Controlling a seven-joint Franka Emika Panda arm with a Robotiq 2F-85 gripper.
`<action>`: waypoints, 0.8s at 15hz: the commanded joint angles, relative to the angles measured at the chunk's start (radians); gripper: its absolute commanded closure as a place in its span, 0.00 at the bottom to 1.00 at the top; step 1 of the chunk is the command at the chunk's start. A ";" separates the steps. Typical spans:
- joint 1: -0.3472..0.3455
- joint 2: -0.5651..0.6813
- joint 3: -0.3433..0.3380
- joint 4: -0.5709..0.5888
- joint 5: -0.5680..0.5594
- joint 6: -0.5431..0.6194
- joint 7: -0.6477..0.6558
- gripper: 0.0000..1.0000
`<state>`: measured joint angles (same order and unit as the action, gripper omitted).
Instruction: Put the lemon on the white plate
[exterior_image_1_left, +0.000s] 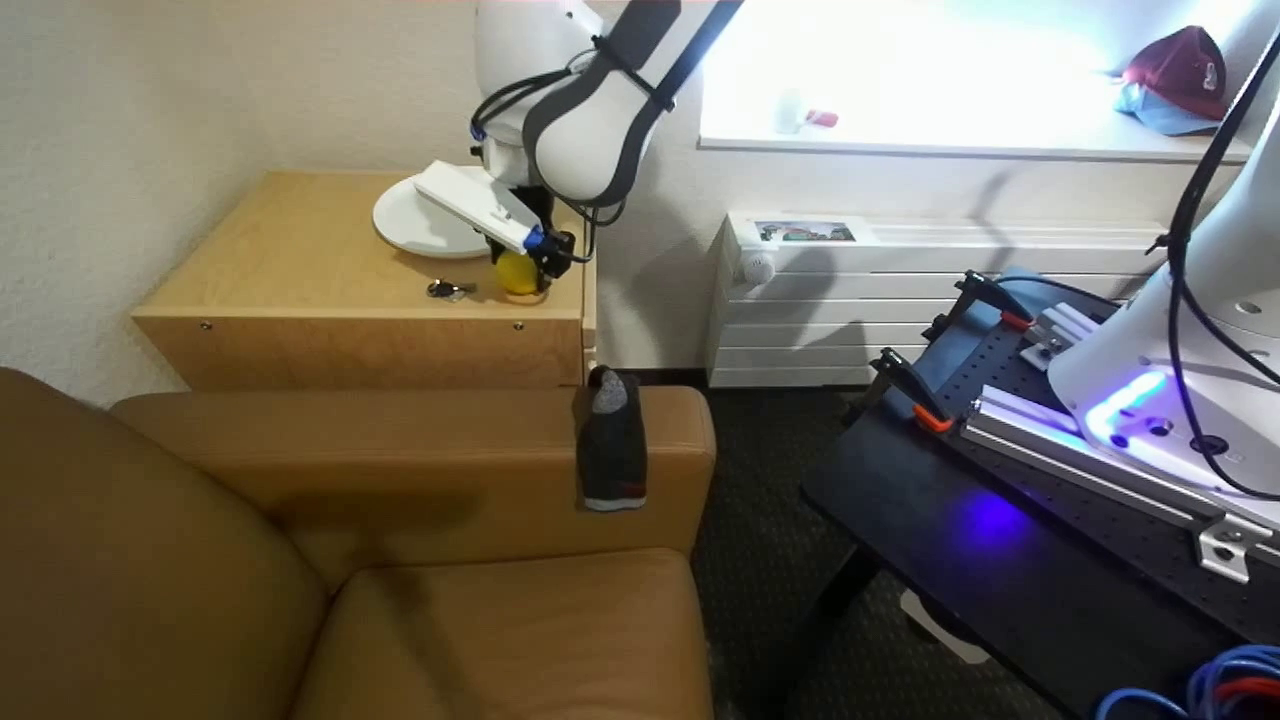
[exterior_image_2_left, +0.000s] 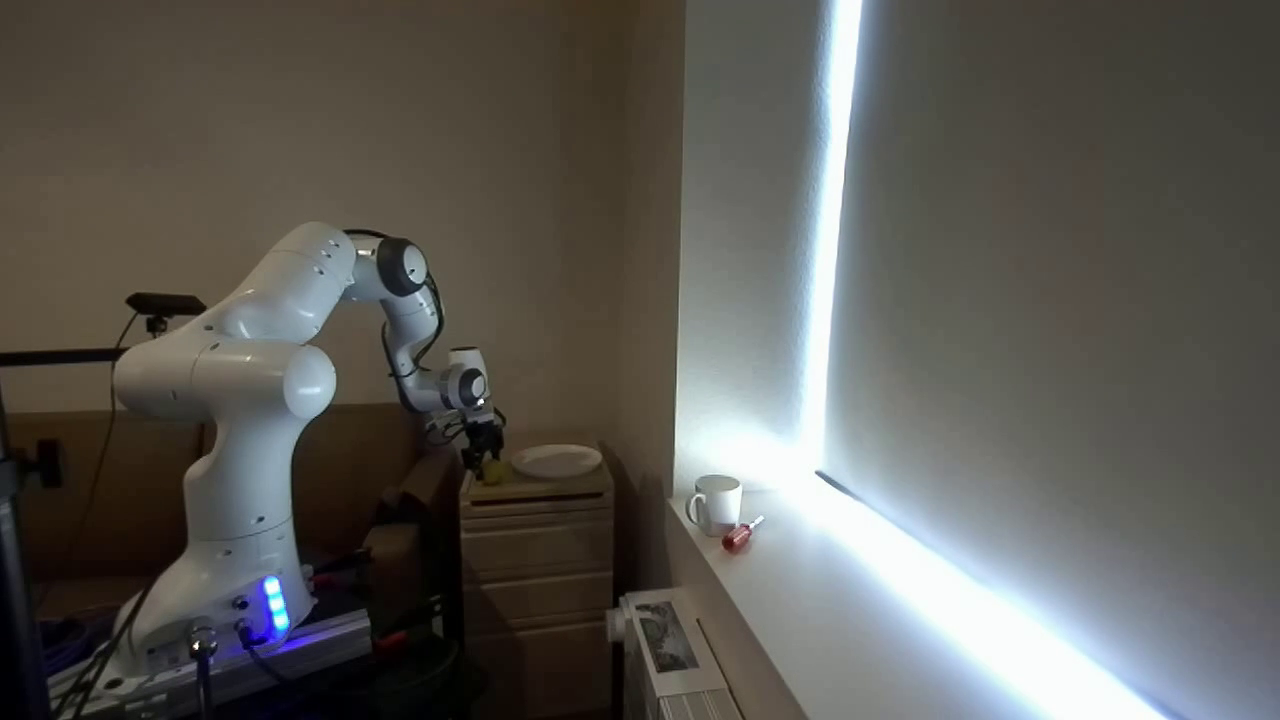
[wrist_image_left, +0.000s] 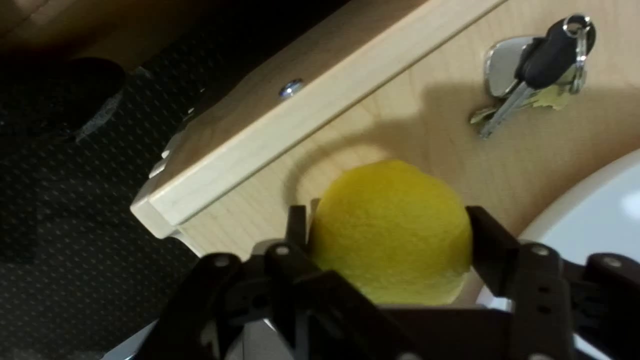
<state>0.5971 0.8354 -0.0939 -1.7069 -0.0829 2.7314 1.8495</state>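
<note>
The lemon (wrist_image_left: 392, 250) is bright yellow and sits between the black fingers of my gripper (wrist_image_left: 386, 215) in the wrist view. Both fingers are at its sides, but the gripper is still closing and not yet shut on it. The lemon also shows in both exterior views (exterior_image_1_left: 516, 273) (exterior_image_2_left: 493, 472), low over the front edge of the wooden cabinet top. I cannot tell whether it touches the wood. The white plate (exterior_image_1_left: 418, 226) lies flat behind the gripper, partly covered by the wrist. It shows at the right edge in the wrist view (wrist_image_left: 595, 215) and beside the gripper in an exterior view (exterior_image_2_left: 556, 460).
A bunch of keys (exterior_image_1_left: 450, 290) lies on the cabinet top (exterior_image_1_left: 290, 250) near the lemon; it also shows in the wrist view (wrist_image_left: 545, 65). A brown sofa (exterior_image_1_left: 420, 430) with a dark shoe (exterior_image_1_left: 612, 450) stands before the cabinet. A radiator (exterior_image_1_left: 800, 300) is beside it.
</note>
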 joint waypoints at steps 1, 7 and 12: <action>-0.003 0.015 0.003 0.031 0.011 -0.031 0.005 0.51; -0.079 -0.157 0.118 -0.058 0.041 -0.165 -0.133 0.55; -0.069 -0.324 0.076 -0.014 -0.064 -0.340 -0.128 0.55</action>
<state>0.5440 0.6145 -0.0075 -1.7137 -0.0993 2.4725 1.7239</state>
